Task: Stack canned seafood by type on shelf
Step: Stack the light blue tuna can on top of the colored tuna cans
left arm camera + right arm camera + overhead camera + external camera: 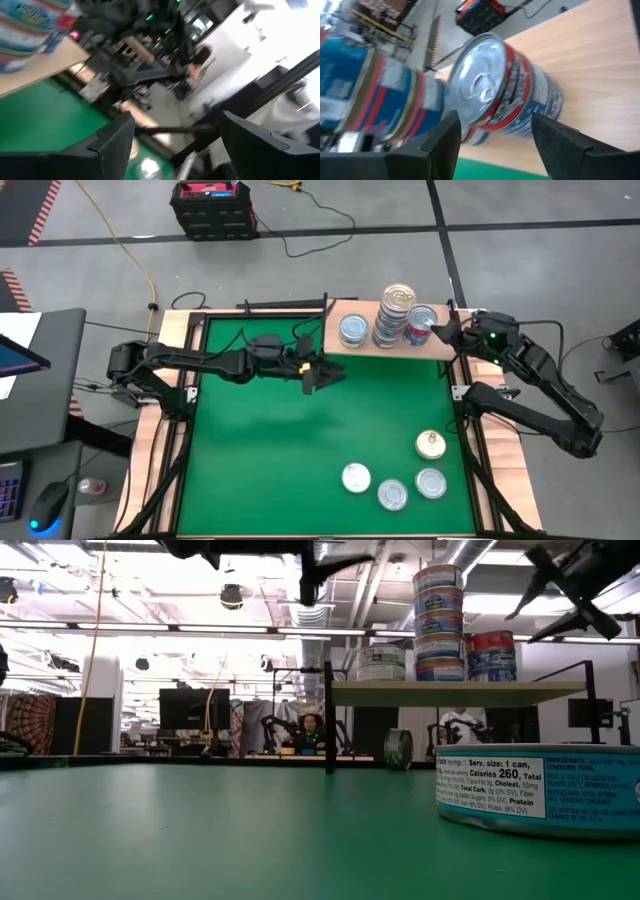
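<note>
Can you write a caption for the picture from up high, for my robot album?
Right hand open beside red-labelled tins on the shelf; four tins wait.

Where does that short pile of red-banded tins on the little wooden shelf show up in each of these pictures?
High view: red-banded pile at the shelf's right end, just left of the right tool.
Low view: on the shelf, upper right.
Left wrist view: cannot tell.
Right wrist view: centre, silver lid facing the camera.
Shared landmark: the tall stack of tins beside it.
</note>
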### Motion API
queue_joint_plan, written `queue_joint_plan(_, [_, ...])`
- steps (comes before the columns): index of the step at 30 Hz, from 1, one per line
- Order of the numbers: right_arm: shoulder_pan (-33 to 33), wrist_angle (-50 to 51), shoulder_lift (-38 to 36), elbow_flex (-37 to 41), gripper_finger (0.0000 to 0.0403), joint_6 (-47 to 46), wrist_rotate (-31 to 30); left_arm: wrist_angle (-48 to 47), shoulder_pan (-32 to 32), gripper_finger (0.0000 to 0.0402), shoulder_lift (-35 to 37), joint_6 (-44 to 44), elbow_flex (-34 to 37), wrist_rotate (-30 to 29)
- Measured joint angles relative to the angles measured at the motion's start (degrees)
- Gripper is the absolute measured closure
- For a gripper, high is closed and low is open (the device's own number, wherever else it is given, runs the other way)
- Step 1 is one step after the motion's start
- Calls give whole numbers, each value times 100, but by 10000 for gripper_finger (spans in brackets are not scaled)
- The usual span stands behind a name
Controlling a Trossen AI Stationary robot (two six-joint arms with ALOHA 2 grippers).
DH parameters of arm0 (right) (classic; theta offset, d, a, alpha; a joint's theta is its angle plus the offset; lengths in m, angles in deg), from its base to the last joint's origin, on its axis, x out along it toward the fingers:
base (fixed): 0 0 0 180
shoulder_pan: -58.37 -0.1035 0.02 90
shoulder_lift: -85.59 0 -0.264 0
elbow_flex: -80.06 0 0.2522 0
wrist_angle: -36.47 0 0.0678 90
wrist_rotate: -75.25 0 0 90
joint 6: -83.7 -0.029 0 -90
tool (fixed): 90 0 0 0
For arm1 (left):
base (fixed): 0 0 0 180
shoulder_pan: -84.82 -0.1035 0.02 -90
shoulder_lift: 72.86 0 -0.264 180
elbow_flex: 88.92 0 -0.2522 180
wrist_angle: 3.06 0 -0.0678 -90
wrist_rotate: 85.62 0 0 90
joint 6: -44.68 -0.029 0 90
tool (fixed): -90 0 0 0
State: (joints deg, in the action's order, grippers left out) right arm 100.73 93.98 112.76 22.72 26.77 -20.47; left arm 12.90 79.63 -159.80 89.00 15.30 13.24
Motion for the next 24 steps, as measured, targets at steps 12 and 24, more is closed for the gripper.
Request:
queue_joint_plan(12, [-1415,-459,-52,-288,138,337,1011,-1825,1513,140,-221,-2585,2,-435])
queue_joint_plan(24, [-3036,-962,90,-787,138,1257,-419,-1775,1966,146,-492,-1611,-5,-1112])
